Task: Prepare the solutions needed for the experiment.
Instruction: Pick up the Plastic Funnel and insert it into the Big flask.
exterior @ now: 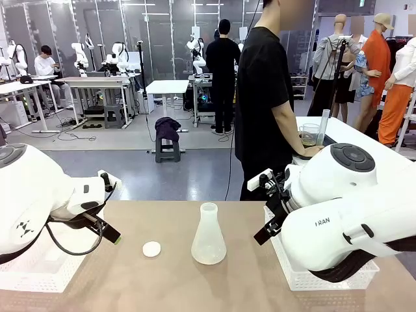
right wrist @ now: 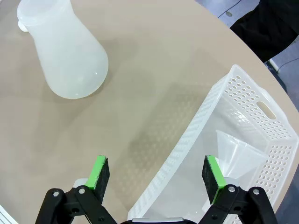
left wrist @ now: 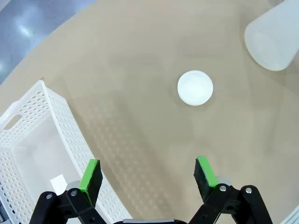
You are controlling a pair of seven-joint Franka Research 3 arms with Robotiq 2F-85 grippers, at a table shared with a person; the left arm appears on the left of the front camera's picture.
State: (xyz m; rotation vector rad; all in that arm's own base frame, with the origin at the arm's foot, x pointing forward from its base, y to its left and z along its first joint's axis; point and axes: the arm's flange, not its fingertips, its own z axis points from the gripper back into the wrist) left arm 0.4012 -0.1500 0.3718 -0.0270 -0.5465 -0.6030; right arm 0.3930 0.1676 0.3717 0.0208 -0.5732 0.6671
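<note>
Frosted plastic, the conical flask (exterior: 208, 237) stands upright on the surface (exterior: 195, 286), with a white disc (exterior: 151, 249) near its left. Farther left, the left end effector (left wrist: 147, 170) hangs with jaws apart. Right of the flask, the right end effector (right wrist: 155, 170) is spread too, over a white basket (right wrist: 247, 88). Well behind the flask, a beaker (exterior: 310, 129) holds pale yellow solution (exterior: 308, 139).

L gripper (left wrist: 148, 171), R gripper (right wrist: 156, 171): jaws spread wide (both alike), aimed downward.
</note>
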